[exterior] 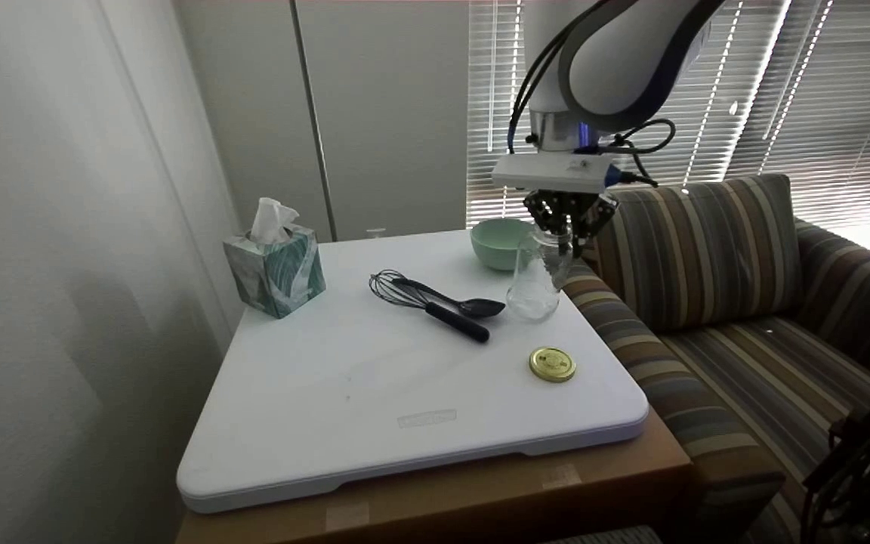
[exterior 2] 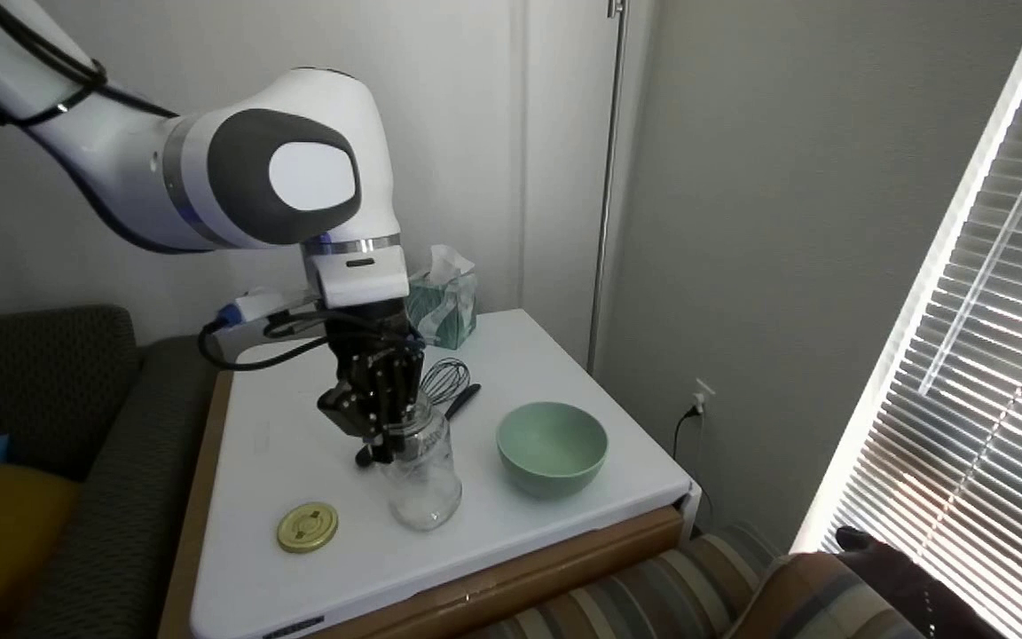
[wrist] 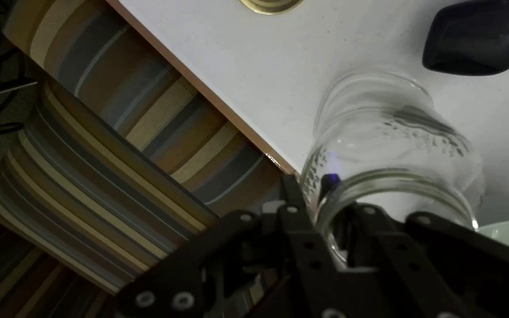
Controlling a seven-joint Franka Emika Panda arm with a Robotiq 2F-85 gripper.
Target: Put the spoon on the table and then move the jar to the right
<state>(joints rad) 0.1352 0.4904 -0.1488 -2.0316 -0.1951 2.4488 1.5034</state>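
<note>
Wrist view, jar (wrist: pixel 391 145): was clear glass, with its mouth facing the camera.
Gripper (wrist: pixel 312 190): had one finger down inside the jar's mouth and one outside, so the glass wall ran between them. The fingers were just a little apart, and tbh I couldn't tell if they were squeezing the glass.
Spoon (wrist: pixel 480 37): its black bowl end lay near the jar's base, with a bit of a gap.
Striped couch (wrist: pixel 148 110): was on the opposite side of the jar from the spoon.
Table (exterior: pixel 314 423), in an exterior view: had a white top, and the jar looked to be standing on it by the couch-side edge.
Whisk (exterior: pixel 454 320): lay left of the jar, the spoon overlapping its wires.
Gold lid (exterior: pixel 552 364): lay near the jar, on the camera side.
Tissue box (exterior: pixel 276 272): stood well off to the jar's left.
Green bowl (exterior 2: pixel 553 448), in an exterior view: sat right of the jar, kinda near but apart.
Robot arm (exterior 2: pixel 298 169): hung above and left of the jar.
</note>
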